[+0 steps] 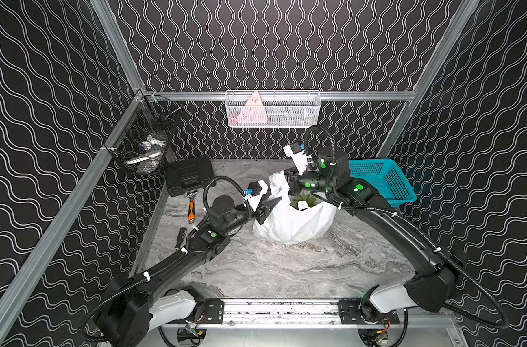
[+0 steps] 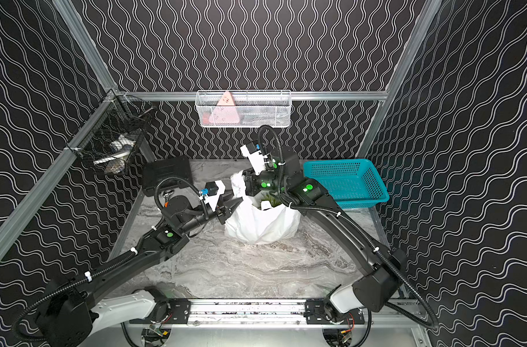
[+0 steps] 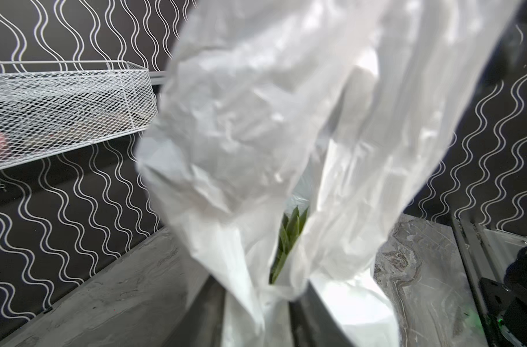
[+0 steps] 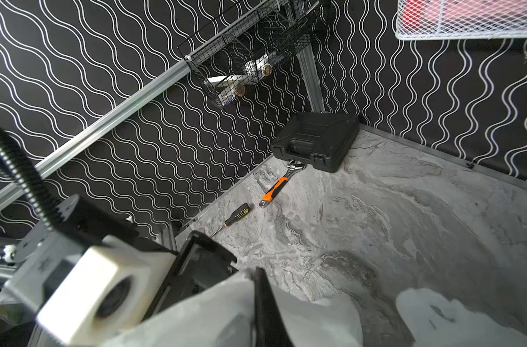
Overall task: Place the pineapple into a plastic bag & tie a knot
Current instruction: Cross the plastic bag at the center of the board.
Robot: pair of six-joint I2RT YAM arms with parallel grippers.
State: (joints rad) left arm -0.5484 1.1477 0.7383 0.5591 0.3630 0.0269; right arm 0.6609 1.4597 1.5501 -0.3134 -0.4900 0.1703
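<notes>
Pineapple (image 1: pixel 307 198) sits inside plastic bag (image 1: pixel 298 225), mid-frame. My left gripper (image 1: pixel 277 200) clamps its edge for knotting. Right gripper (image 1: pixel 287 180) is at the far edge, grip unclear.

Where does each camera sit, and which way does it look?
Both top views: above the bases, looking down on the grey marble table; left arm and right arm show.
Left wrist: faces the white plastic bag; own end effector fingers show.
Right wrist: faces the black plastic case; left arm's white camera housing shows.
All share the bag and white mesh basket.
</notes>
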